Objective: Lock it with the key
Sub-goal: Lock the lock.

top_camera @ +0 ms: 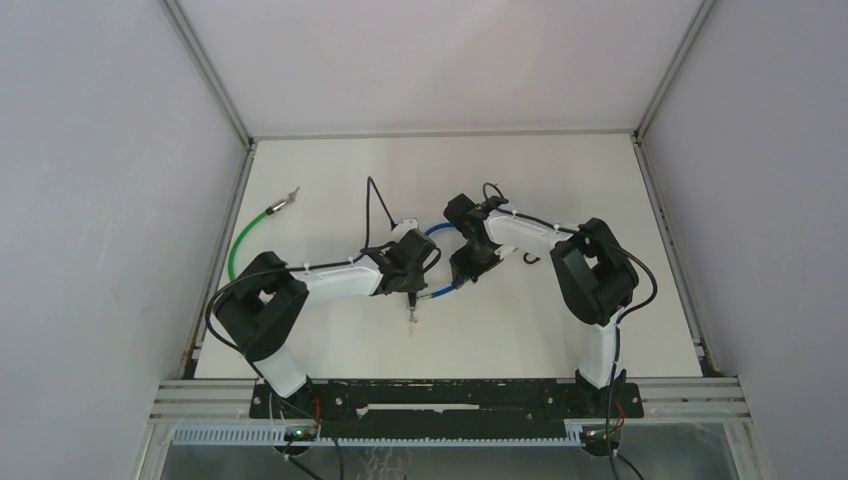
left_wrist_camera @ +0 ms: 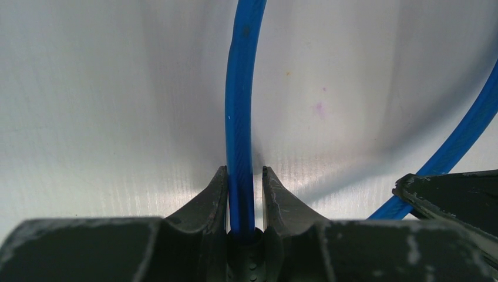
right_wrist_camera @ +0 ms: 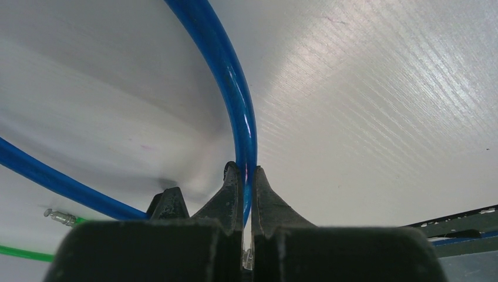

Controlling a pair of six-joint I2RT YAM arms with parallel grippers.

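I have the left claw clamped on the blue cable. In the left wrist view, one finger presses each side of it and the cable runs straight up between them, away from the camera. A second stretch of the same cable curves past on the right side of that view.

The right claw has its jaws together. In its wrist view the blue cable sweeps down in an arc to the fingertips, and a sliver of blue shows in the slit between them. I cannot tell whether the cable is pinched there or only passes behind.

From above, both claws sit close together at the middle of the tabletop, with the left claw just left of and nearer than the right. The blue cable loops between and around them. A small metal piece that I take for the key lies on the tabletop just near of the left claw.

A green cable curves along the left edge, and its metal tip points to the far right.
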